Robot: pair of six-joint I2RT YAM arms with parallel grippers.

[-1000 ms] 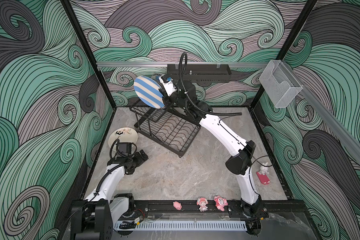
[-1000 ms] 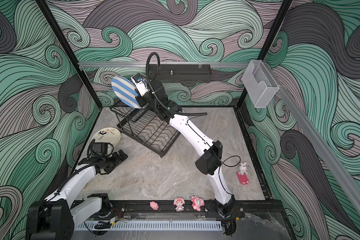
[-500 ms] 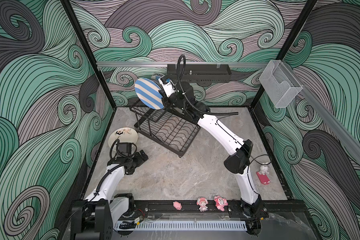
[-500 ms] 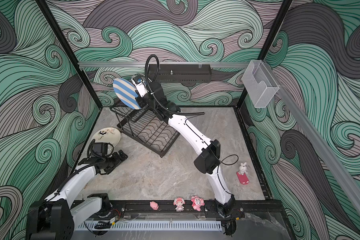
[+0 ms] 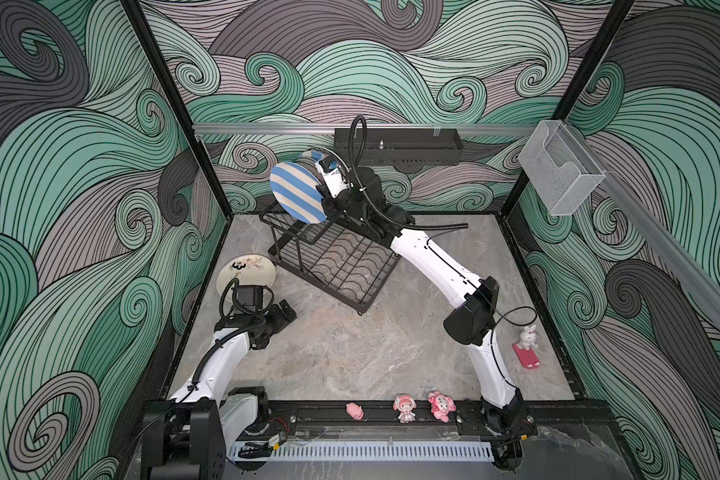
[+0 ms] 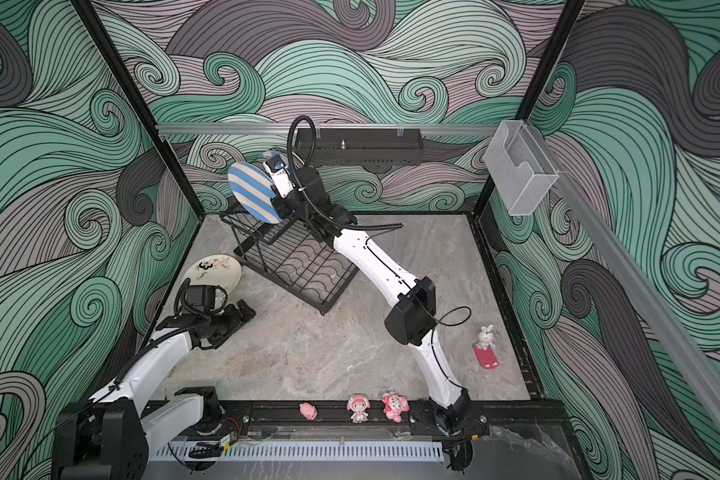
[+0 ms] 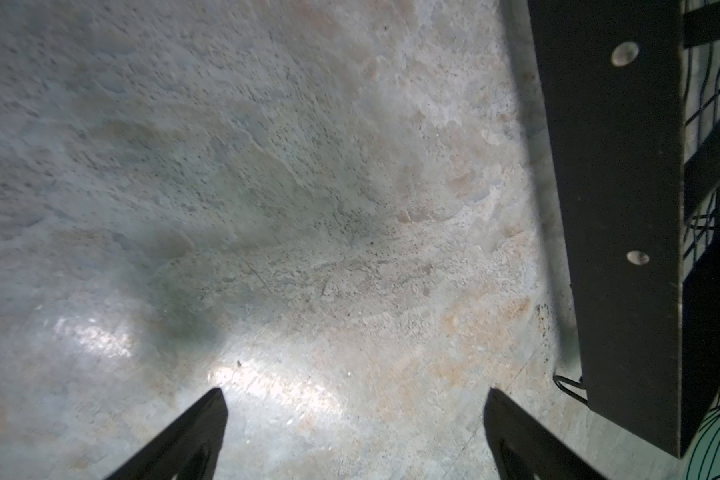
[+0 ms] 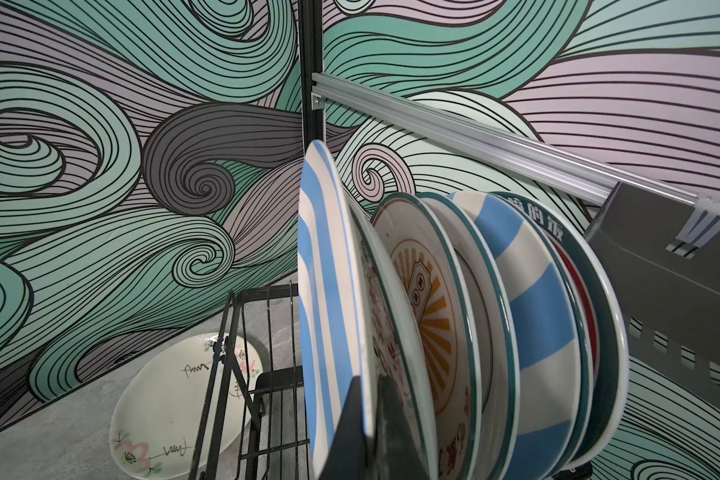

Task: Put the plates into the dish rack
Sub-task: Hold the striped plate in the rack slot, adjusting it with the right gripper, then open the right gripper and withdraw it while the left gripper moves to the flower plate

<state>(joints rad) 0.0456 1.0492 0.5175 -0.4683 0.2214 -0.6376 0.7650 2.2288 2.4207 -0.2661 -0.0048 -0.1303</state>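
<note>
Green and grey swirls cover the walls around a marbled stone table (image 5: pixel 350 353). At its far side the right gripper (image 8: pixel 368 388) is clamped tight on the rim of a blue-and-cream striped plate (image 5: pixel 296 191). It holds the plate upright on edge over the raised tier of the black wire dish rack (image 5: pixel 333 266). Just past the gripper's fingers, close against that plate, the other plates (image 8: pixel 433 307) stand in a row in the rack. The left gripper (image 7: pixel 355 395) hangs low over bare stone, jaws spread wide and empty. A cream floral plate (image 5: pixel 246 270) lies flat on the table just behind its wrist.
</note>
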